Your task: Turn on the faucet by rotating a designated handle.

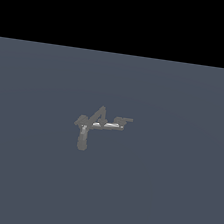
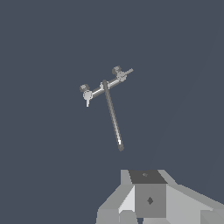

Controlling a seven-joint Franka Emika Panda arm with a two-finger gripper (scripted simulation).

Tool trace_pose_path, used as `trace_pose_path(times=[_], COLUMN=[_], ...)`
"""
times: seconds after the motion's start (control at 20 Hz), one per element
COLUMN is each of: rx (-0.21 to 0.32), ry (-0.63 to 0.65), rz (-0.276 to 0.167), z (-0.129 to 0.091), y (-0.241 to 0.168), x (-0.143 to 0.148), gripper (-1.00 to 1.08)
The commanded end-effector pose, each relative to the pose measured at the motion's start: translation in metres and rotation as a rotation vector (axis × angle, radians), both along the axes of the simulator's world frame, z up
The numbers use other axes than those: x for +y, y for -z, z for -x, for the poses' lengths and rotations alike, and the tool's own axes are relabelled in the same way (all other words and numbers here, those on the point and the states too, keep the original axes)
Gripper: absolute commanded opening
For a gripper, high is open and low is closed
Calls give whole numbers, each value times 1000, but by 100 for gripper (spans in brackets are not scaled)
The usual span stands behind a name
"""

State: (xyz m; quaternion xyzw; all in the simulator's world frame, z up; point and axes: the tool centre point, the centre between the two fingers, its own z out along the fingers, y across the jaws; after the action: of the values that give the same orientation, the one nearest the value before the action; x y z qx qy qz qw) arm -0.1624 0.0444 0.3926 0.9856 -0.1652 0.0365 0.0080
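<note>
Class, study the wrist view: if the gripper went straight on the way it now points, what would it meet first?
Probably the faucet, near the tip of its long thin bar; the way to it looks free, though depth is unclear.

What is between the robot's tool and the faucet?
Nothing. In the wrist view, only bare grey floor lies between the tool and the faucet. The tool is not touching it.
</note>
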Motion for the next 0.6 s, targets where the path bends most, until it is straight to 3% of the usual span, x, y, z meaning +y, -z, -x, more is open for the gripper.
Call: trace_pose_path(times=[0.0,0.55], rx=[2,13], ry=[64,319], rz=[-5,-23], z=[-15,-77], y=[19,96], x=[2,-1], gripper=[-100,-100])
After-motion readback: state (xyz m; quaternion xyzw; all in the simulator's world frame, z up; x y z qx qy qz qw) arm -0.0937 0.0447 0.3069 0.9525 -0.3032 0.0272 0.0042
